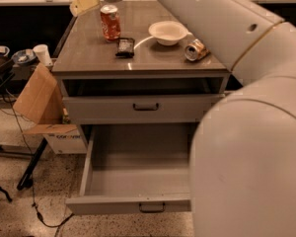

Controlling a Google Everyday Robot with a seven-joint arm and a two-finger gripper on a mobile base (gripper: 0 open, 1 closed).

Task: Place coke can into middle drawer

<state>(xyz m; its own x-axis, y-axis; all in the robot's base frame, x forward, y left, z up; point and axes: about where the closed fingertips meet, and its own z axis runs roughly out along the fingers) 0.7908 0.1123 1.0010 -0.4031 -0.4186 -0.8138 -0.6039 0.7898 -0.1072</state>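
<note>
From the remote station, I see the gripper (86, 1) at the desk's (89, 58) back-left corner, just behind the upright coke can (110, 22); whether it is open I cannot tell. A dark packet (125, 47), a white bowl (167, 32) and a crushed can (196, 49) share the top. The robot arm (246, 147) hides the right side of the open middle drawer (133, 157).
</note>
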